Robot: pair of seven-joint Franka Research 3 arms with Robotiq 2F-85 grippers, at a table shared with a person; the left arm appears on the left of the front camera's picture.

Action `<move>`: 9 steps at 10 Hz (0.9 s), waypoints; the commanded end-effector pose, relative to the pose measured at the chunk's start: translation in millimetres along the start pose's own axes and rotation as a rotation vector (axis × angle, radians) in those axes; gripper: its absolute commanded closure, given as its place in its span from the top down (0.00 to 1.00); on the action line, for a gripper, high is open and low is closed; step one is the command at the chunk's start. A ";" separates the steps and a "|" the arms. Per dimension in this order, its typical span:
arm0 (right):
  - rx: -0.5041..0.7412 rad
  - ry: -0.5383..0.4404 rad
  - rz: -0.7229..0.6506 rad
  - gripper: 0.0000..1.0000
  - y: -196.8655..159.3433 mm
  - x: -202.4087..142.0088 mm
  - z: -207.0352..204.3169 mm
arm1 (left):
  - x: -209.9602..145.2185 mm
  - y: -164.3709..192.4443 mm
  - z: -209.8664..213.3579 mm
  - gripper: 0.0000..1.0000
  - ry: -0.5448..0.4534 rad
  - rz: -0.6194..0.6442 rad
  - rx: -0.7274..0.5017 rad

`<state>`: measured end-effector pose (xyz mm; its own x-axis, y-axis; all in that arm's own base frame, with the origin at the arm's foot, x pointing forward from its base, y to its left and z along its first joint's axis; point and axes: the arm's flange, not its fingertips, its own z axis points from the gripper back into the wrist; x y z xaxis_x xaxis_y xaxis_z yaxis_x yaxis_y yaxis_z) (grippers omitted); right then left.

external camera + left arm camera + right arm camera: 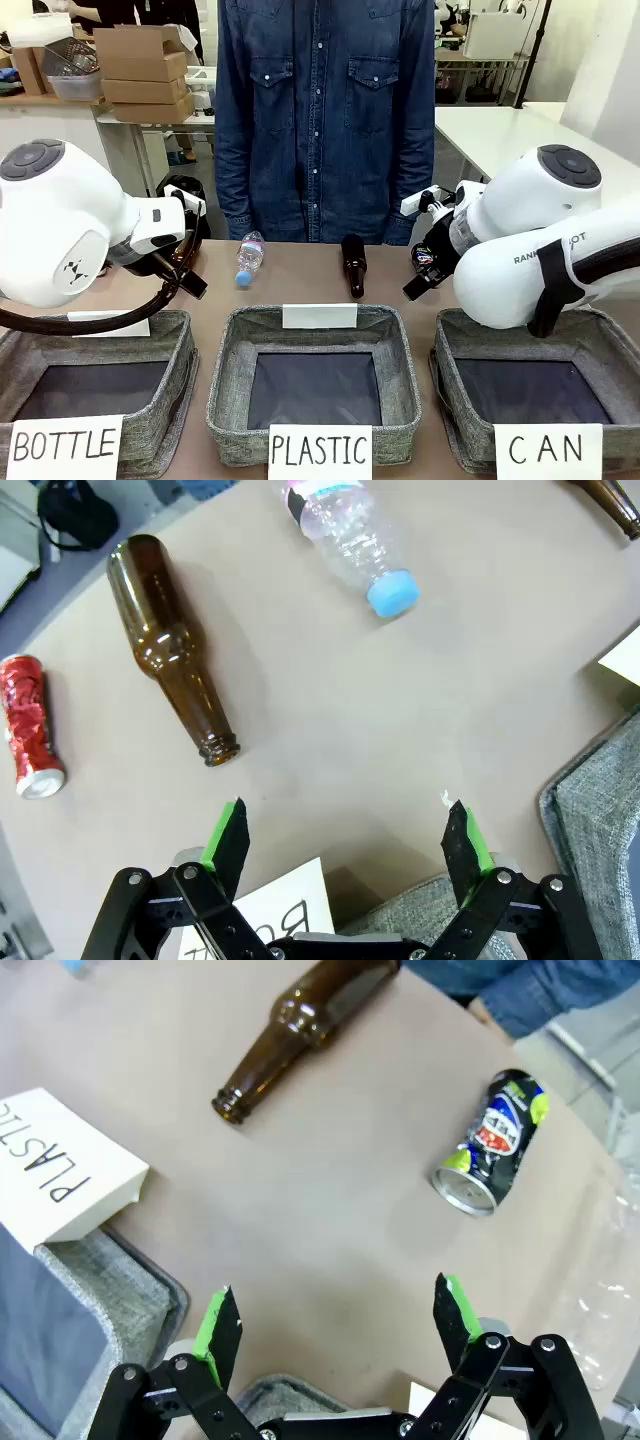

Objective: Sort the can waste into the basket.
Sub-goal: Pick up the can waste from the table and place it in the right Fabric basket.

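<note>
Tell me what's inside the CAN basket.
In the CAN basket the dark bottom looks bare, no cans; the right arm covers its far edge, so that strip is hidden.

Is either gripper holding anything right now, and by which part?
Nothing is held. The left gripper and right gripper are both open; the black can and red can lie free.

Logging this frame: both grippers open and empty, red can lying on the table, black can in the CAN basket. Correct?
No: the black can lies on its side on the table, not in the CAN basket, as the right wrist view shows. The left gripper and right gripper are open and empty; the red can lies on the table.
</note>
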<state>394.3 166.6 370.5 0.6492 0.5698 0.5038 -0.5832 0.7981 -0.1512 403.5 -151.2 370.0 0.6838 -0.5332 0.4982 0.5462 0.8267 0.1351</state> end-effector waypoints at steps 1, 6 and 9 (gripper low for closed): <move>0.000 0.000 0.000 1.00 0.0 0.1 0.0 | 0.0 0.0 0.1 1.00 0.000 0.000 0.000; 0.000 0.000 0.000 1.00 0.0 0.1 0.0 | 0.0 0.0 0.1 1.00 0.000 0.000 0.000; 0.000 0.000 0.000 1.00 0.0 0.0 0.0 | 0.0 0.0 0.1 1.00 0.000 0.000 0.000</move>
<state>394.3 166.6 370.5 0.6491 0.5701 0.5037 -0.5833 0.7980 -0.1515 403.5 -151.0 370.0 0.6841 -0.5327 0.4982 0.5457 0.8271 0.1349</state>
